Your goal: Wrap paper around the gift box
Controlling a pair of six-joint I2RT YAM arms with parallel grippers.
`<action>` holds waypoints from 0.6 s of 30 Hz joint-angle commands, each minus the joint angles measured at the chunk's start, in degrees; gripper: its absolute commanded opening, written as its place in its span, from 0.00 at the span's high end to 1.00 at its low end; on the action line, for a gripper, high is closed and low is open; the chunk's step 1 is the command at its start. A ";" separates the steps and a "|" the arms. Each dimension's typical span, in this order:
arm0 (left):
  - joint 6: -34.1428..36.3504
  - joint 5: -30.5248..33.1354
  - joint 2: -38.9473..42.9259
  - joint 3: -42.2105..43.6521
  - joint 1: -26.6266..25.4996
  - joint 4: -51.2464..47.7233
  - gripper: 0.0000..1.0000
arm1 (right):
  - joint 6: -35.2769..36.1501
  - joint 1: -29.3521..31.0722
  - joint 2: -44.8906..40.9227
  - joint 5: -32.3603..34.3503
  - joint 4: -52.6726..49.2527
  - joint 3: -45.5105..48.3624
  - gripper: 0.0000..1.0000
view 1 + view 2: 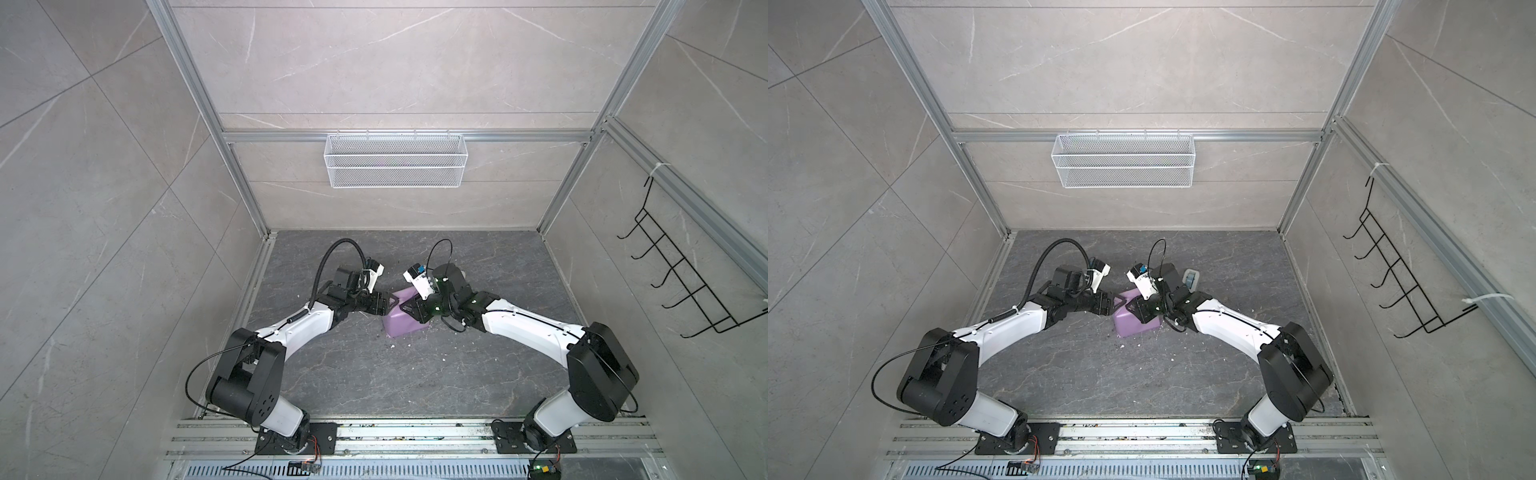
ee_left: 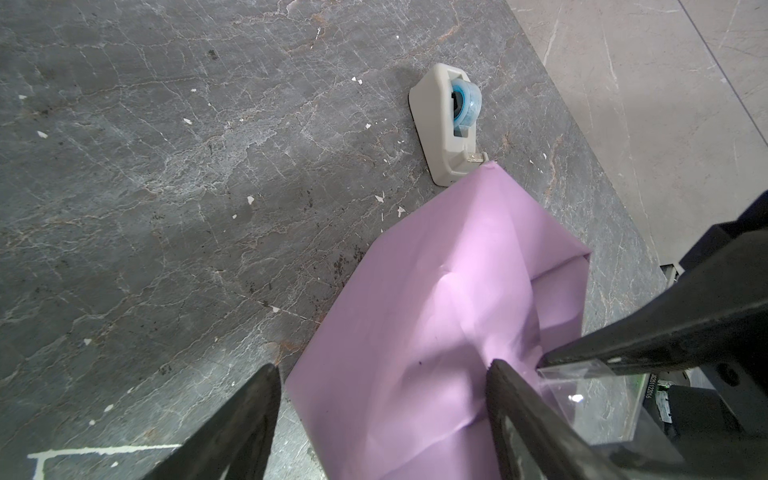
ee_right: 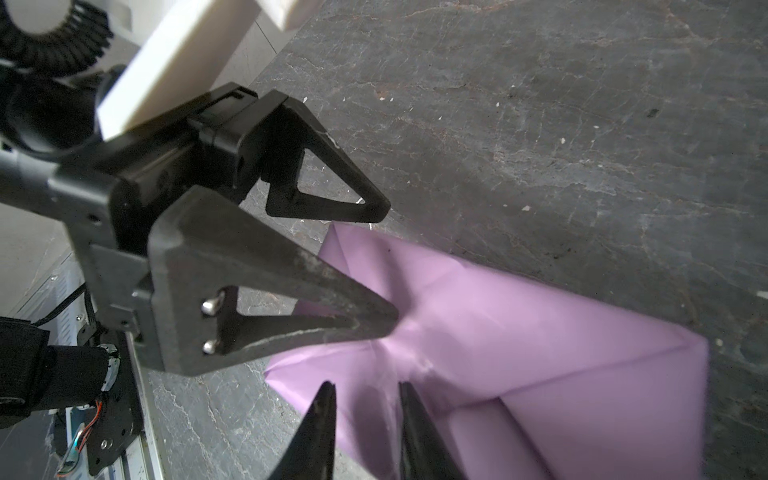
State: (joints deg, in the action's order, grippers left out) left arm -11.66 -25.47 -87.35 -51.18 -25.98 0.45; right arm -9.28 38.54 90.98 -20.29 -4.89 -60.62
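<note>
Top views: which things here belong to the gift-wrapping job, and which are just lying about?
Job in hand:
- lilac paper, folded into a box-shaped bundle; the gift box itself is not visible
- tape dispenser, probably for sealing

Lying about:
- hanging wire basket
- black hook rack
- white scraps

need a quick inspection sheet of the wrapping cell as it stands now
surface: dark marbled table, white flecks scattered
job's things: lilac paper folded into a parcel; box not visible
tool: tape dispenser by the paper's corner
grippers: left gripper open, one finger on the paper; right gripper open over it
cables: black cable looped above left wrist
surroundings: wire basket, hook rack on walls
</note>
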 commanded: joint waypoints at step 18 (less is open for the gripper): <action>2.43 0.14 -0.23 1.43 -0.04 -4.47 0.21 | -3.51 -3.65 1.79 -1.63 2.12 -2.07 0.65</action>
State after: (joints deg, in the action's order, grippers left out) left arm -11.64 -25.67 -87.35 -51.18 -25.98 0.34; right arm -11.22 35.09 91.55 -19.68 -4.36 -61.19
